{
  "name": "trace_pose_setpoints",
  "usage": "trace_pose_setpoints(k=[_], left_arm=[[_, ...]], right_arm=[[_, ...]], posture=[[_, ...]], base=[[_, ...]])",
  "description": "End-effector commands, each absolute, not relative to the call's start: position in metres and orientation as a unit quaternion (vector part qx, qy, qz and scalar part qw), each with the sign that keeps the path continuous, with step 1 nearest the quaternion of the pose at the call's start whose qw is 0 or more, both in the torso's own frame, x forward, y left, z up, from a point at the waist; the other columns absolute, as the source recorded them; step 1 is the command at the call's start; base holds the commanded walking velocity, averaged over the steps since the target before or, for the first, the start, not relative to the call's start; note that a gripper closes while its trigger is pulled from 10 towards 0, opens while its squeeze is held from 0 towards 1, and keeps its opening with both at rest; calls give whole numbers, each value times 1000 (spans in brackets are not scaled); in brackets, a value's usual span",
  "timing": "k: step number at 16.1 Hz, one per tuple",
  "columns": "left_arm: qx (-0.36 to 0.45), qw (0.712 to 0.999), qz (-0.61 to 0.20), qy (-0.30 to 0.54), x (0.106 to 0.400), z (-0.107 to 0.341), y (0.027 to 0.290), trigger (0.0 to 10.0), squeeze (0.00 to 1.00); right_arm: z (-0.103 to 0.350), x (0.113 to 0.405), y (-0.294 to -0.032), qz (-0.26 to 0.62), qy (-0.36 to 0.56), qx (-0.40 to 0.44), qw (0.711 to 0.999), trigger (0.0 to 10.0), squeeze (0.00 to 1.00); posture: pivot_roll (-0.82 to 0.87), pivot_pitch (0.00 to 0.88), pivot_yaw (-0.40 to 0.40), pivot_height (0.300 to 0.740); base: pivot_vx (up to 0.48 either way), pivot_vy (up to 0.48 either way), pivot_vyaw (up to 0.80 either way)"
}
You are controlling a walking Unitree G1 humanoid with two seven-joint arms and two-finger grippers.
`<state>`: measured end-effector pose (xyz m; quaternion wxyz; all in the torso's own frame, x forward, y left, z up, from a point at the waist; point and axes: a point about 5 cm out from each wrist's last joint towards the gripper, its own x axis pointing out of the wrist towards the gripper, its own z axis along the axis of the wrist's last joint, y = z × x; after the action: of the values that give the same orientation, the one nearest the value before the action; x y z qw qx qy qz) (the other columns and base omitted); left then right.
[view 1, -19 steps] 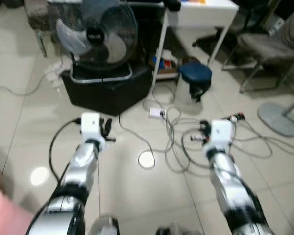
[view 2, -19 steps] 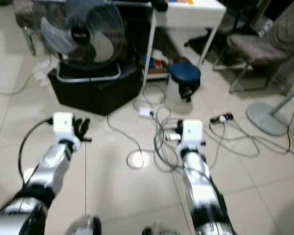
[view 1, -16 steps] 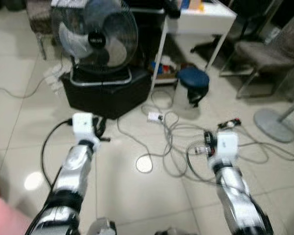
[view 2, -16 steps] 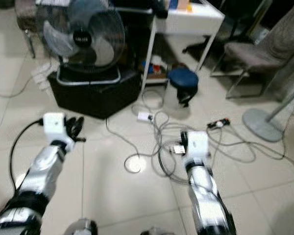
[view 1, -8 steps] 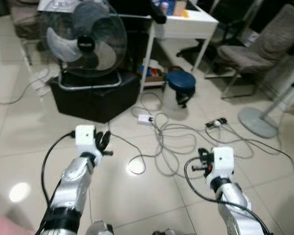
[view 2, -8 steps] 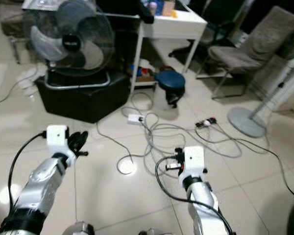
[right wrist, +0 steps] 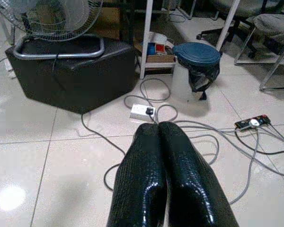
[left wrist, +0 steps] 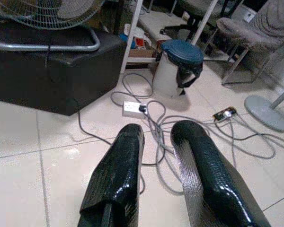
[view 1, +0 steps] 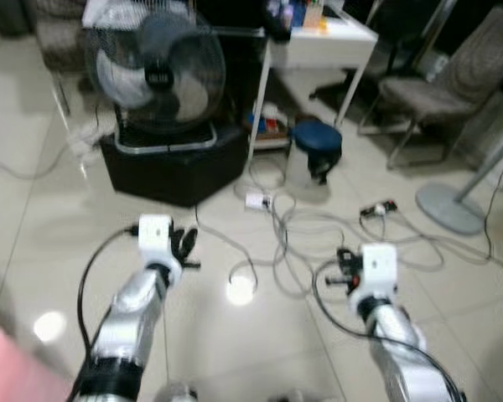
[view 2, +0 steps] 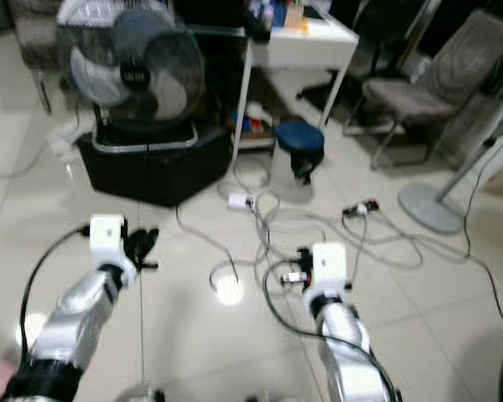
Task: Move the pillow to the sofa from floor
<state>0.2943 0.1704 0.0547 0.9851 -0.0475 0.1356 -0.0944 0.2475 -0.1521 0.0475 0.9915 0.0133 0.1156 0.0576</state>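
Tiled floor [view 1: 33,218] holds one fan [view 1: 159,71]; left gripper [left wrist: 157,137] fingers apart, right gripper [right wrist: 159,127] fingers together

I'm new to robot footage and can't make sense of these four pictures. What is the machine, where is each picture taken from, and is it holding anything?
It is a walking humanoid robot with two silver arms. Two pictures come from cameras in its head, looking down past its arms at a tiled floor. The other two come from cameras on its wrists, looking along the black fingers.

The left claw has its fingers apart and the right claw has them pressed together; neither holds anything.

On the floor ahead are a standing fan on a black box, a white table, a small bin with a blue lid, tangled cables and a grey chair. A pink corner at the robot's left may be the pillow.
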Motion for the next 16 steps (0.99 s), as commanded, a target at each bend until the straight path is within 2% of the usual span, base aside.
trace_pose_setpoints(k=[1, 12, 16], left_arm=[[-37, 985, -109, 128, 300, 61, 161, 10000, 0], [14, 983, -143, 113, 304, 68, 147, 10000, 0], [17, 982, -148, 116, 302, 67, 143, 10000, 0]], right_arm=[[46, 248, -158, 45, 121, 9, 992, 10000, 0], [43, 247, -149, 44, 132, 20, 990, 10000, 0], [43, 245, -147, 43, 135, 15, 990, 10000, 0]], posture=[[-78, 54, -98, 740], [-105, 84, -78, 740], [-112, 100, -72, 740]], base=[[0, 0, 438], [0, 0, 40], [473, 0, 0]])
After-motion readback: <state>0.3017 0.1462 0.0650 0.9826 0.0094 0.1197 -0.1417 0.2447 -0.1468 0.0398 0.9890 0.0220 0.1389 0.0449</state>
